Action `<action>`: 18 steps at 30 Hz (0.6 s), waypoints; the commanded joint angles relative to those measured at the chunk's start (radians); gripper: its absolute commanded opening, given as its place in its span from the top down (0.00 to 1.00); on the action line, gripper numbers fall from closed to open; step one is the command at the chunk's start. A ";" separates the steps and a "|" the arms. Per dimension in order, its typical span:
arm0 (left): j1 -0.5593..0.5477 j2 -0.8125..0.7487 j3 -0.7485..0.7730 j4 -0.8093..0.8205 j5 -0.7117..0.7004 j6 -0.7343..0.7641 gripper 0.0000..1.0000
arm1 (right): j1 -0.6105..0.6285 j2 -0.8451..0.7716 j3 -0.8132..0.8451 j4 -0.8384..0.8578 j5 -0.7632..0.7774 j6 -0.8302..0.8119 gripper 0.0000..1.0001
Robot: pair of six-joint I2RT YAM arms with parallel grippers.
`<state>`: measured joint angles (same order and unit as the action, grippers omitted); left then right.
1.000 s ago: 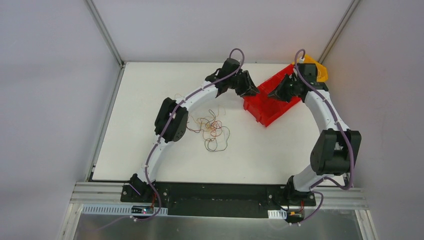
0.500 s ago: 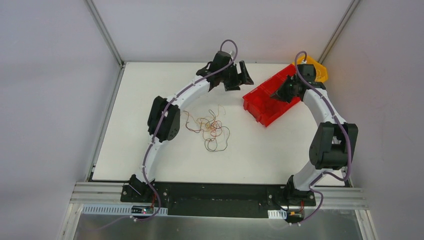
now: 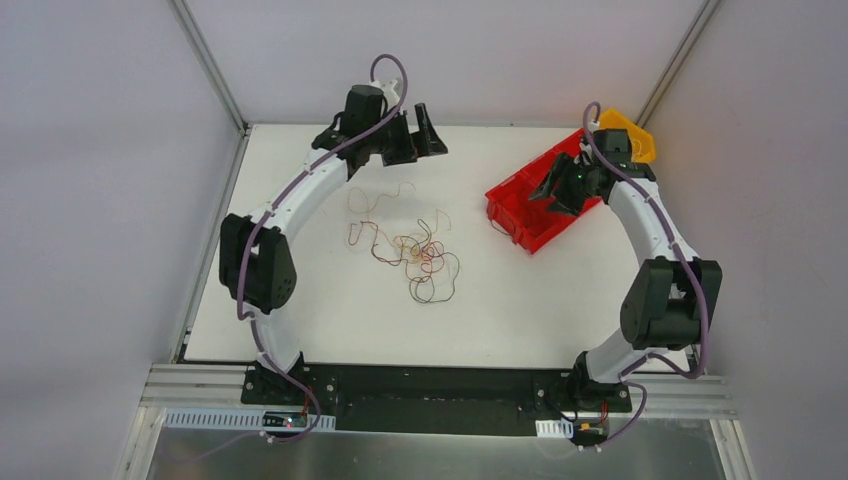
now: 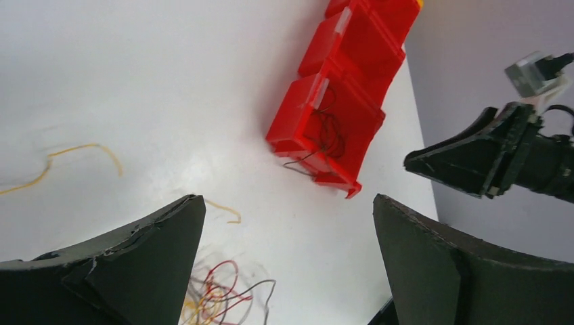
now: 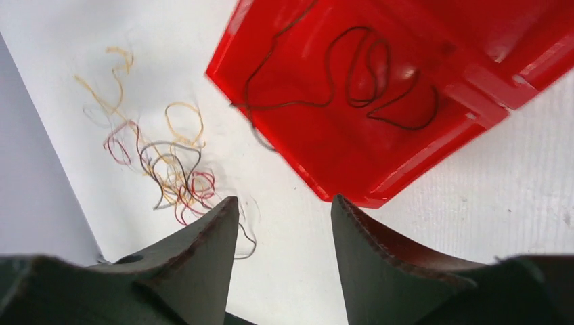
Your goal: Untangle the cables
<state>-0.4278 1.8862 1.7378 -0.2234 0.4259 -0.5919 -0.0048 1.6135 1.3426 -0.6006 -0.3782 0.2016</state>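
The cables (image 3: 420,258) lie as a small tangle of red, yellow, black and pale wires mid-table, also seen in the left wrist view (image 4: 215,298) and the right wrist view (image 5: 169,166). A loose yellow wire (image 3: 375,197) trails off toward the back left. One black cable (image 5: 369,74) lies coiled inside the red bin (image 3: 528,228), with its end hanging over the rim. My left gripper (image 3: 428,138) hovers near the table's back edge, open wide and empty (image 4: 285,200). My right gripper (image 3: 548,192) hangs over the red bin, open with nothing between its fingers (image 5: 284,200).
A yellow bin (image 3: 636,140) sits behind the red bin at the back right corner. Grey walls close in on the table on three sides. The red bin (image 4: 318,54) has several compartments.
My left arm has swung from the red bin toward the back left while its gripper opened wide. The right gripper has opened above the red bin.
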 commanded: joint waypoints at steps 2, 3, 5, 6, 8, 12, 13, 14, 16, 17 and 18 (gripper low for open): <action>0.030 -0.151 -0.135 0.007 0.040 0.136 0.01 | 0.169 -0.076 -0.008 0.019 0.048 -0.258 0.48; 0.037 -0.165 -0.155 0.007 0.046 0.134 0.01 | 0.196 -0.072 -0.018 0.036 0.087 -0.291 0.49; 0.048 -0.191 -0.178 0.007 0.047 0.133 0.01 | 0.250 -0.044 -0.002 0.037 0.164 -0.355 0.50; 0.051 -0.202 -0.186 0.008 0.042 0.134 0.01 | 0.269 -0.024 0.012 0.033 0.203 -0.378 0.50; 0.056 -0.218 -0.193 0.007 0.032 0.135 0.01 | 0.303 0.012 0.039 0.032 0.259 -0.406 0.50; 0.063 -0.237 -0.207 0.007 0.026 0.129 0.01 | 0.342 0.065 0.086 0.042 0.286 -0.424 0.57; 0.063 -0.243 -0.212 0.007 0.027 0.131 0.01 | 0.347 0.080 0.103 0.028 0.267 -0.417 0.59; 0.065 -0.248 -0.218 0.007 0.027 0.133 0.01 | 0.350 0.088 0.111 0.017 0.250 -0.405 0.59; 0.070 -0.256 -0.231 0.008 0.026 0.139 0.01 | 0.369 0.089 0.096 0.026 0.248 -0.392 0.59; 0.072 -0.261 -0.236 0.007 0.027 0.141 0.01 | 0.387 0.080 0.068 0.054 0.262 -0.399 0.59; 0.075 -0.265 -0.242 0.007 0.028 0.141 0.01 | 0.405 0.070 0.034 0.097 0.287 -0.413 0.59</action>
<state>-0.3706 1.6875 1.5177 -0.2314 0.4446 -0.4782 0.3470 1.7119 1.3987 -0.5701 -0.1444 -0.1719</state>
